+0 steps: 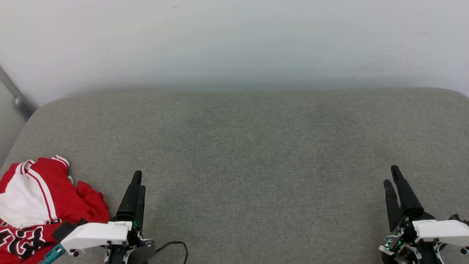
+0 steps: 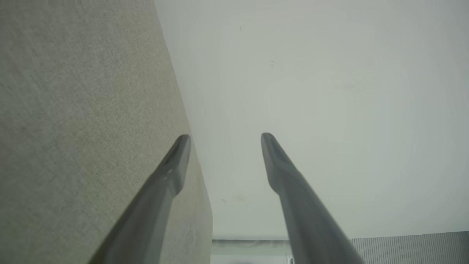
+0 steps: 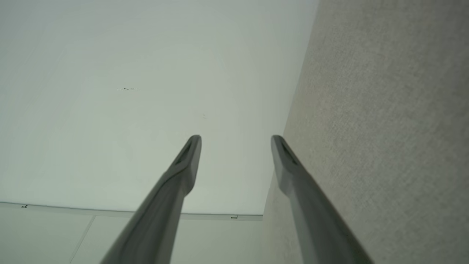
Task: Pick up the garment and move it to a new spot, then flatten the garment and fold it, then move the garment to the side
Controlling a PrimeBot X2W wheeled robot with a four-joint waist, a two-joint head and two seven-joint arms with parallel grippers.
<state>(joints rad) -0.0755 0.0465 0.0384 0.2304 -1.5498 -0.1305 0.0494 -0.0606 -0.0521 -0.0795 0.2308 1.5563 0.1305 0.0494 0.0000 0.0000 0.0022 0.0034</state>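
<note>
Left gripper (image 1: pixel 139 180) sits at the near-left part of the grey cushion (image 1: pixel 249 146), pointing toward the cushion's far edge. In the left wrist view its two dark fingers (image 2: pixel 172 172) stand clearly apart with nothing between them, so it is spread and empty. Right gripper (image 1: pixel 390 175) is at the cushion's near-right part, well apart from the other; its fingers are parted too and hold nothing.

The garment (image 1: pixel 55 194) lies crumpled in a heap on the cushion's near-left corner. Red cloth is bunched around a white sleeve with red-and-white striped trim, and black white-outlined characters show low in the heap. The left arm's white casing overlaps it in the head view; whether they touch I cannot tell.

A black cable (image 1: pixel 176 244) loops at the cushion's near edge. A pale wall (image 1: pixel 234 44) rises beyond the cushion's far edge.
</note>
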